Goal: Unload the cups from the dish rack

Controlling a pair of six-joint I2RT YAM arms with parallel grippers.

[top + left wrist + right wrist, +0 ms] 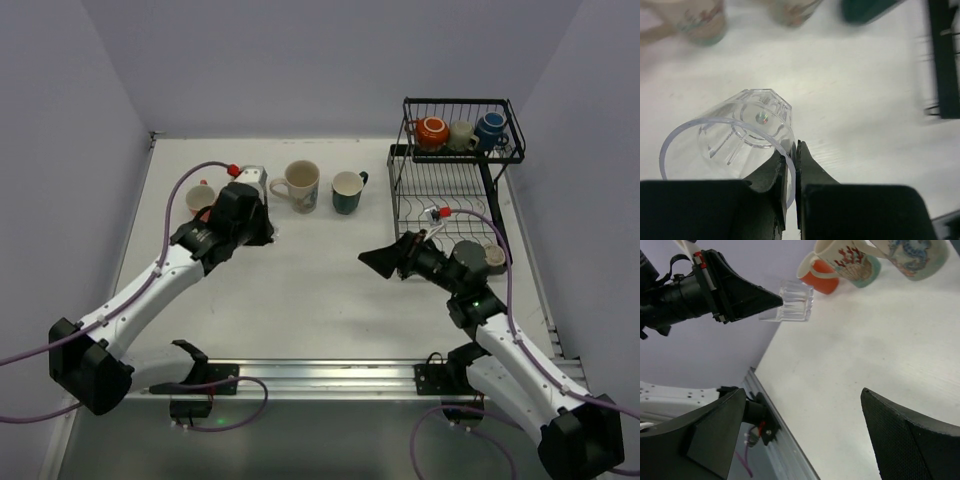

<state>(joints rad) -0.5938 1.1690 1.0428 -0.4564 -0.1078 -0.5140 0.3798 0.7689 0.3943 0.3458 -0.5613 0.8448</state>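
Note:
My left gripper (796,150) is shut on the rim of a clear plastic cup (735,132) and holds it on its side well above the table; both also show in the right wrist view, gripper (772,302) and cup (796,302). In the top view the left gripper (268,234) is at mid-left. My right gripper (378,262) is open and empty, left of the black wire dish rack (400,185). The rack's upper basket holds an orange mug (432,131), a cream mug (461,135) and a blue mug (490,128). A small beige mug (494,256) sits low in the rack, behind my right arm.
On the table stand an orange-red mug (200,200), a cream patterned mug (300,185) and a dark teal mug (348,190). The right wrist view shows the orange mug (821,279) beside two patterned mugs (852,262). A metal rail (320,375) runs along the near edge.

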